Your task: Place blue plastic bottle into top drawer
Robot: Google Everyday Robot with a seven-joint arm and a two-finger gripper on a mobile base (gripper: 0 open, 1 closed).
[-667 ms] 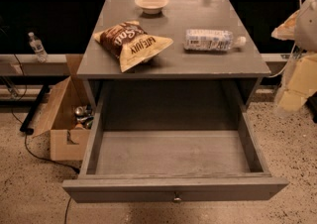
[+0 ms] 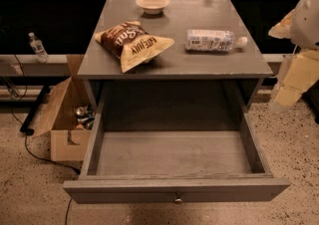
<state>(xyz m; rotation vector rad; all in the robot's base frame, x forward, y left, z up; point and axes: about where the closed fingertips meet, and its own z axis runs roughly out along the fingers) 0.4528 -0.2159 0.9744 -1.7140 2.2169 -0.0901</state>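
Far-left bottle: we see a small clear bottle [image 2: 37, 47] with a white cap standing upright on a low ledge, well apart from the cabinet.
Cable: a dark cable [image 2: 37, 157] runs over the speckled floor beneath that ledge and toward the drawer's left corner.
Cardboard box: a brown cardboard box [image 2: 62, 122] sits on the floor, just beside the cabinet's left side, flaps open. We make out some metal objects inside but cannot tell what they are.
Chip bag: a brown and cream chip bag [image 2: 132, 42] lies on the left half of the cabinet top, its pale end pointing toward the front edge.
Bowl: a small pale bowl [image 2: 152, 3] stands upright near the back edge of the top, behind the chip bag and apart from it.
Cabinet: we see the grey cabinet [image 2: 174, 64] with its top flat and an open recess under it.
Top drawer: the top drawer [image 2: 174, 190] is pulled well out toward us, and its grey floor is bare. A small round knob [image 2: 178, 199] sits mid-front.
Blue plastic bottle: the blue plastic bottle [image 2: 212, 40] lies on its side on the right half of the cabinet top, cap pointing right, apart from the chip bag and not in the drawer.
Gripper: the gripper [image 2: 291, 82] hangs at the frame's right edge, beside the cabinet's right front corner and clear of the bottle. It is open.
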